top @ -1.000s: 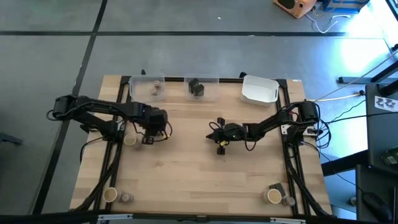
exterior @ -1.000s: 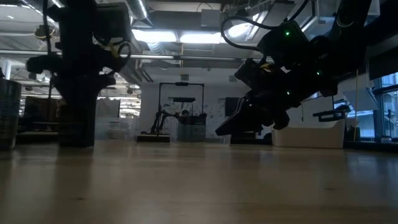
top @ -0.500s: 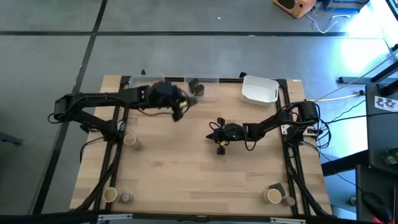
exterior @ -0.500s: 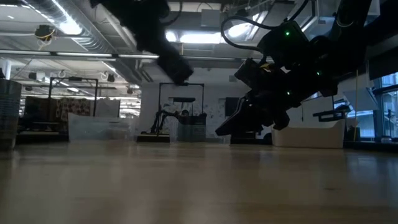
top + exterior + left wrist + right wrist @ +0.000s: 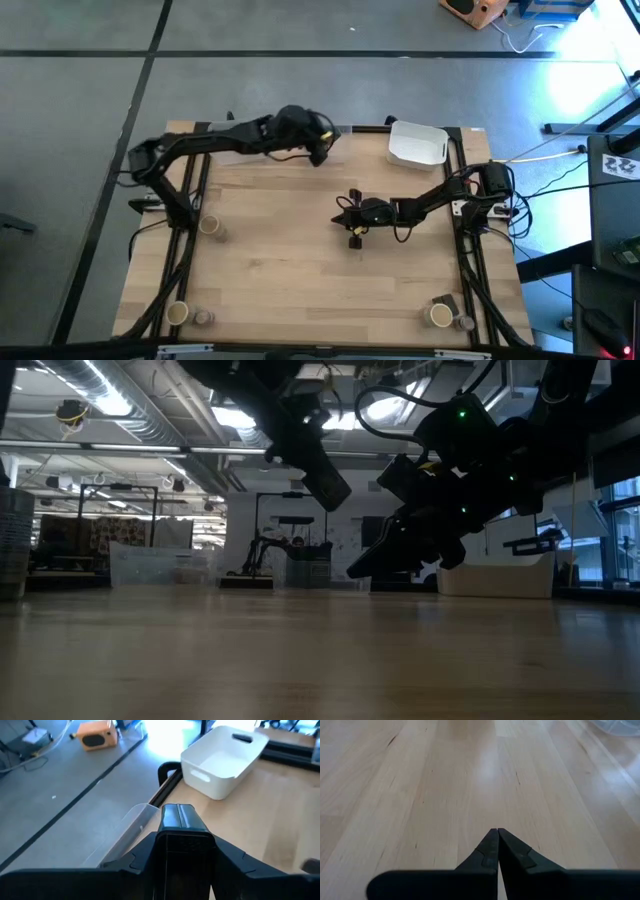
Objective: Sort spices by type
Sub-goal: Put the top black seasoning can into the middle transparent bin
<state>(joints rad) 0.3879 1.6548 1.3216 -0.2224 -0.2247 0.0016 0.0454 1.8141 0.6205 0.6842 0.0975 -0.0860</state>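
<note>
My left gripper (image 5: 322,147) reaches over the clear tubs at the table's far edge, raised well above the wood (image 5: 327,482). It is shut on a dark grey boxy block (image 5: 178,816). One clear tub's wall (image 5: 131,827) shows just beyond the fingers; the arm hides the tubs from above. My right gripper (image 5: 346,215) hovers shut over the table's middle (image 5: 496,832), holding nothing. A tan cylinder (image 5: 208,225) stands at the left. A tan cylinder (image 5: 177,313) and a small jar (image 5: 203,317) stand at the near left corner. My left gripper pinches the dark grey block between its two fingers, one finger (image 5: 141,854) on each side of the block's lower part (image 5: 180,847). The block's free end (image 5: 178,812) sticks out past the fingertips. It is lifted clear of the table.
A white tub (image 5: 417,143) sits at the far right corner, to the right of the left gripper (image 5: 220,757). At the near right corner stand a dark block (image 5: 446,302), a tan cylinder (image 5: 440,316) and a small jar (image 5: 464,322). Bare wood fills the table's middle and near part.
My left gripper has risen from the table's left part, near the tan cylinder, and swung toward the far edge and to the right. It now hangs over the clear tubs. The right arm has kept still.
</note>
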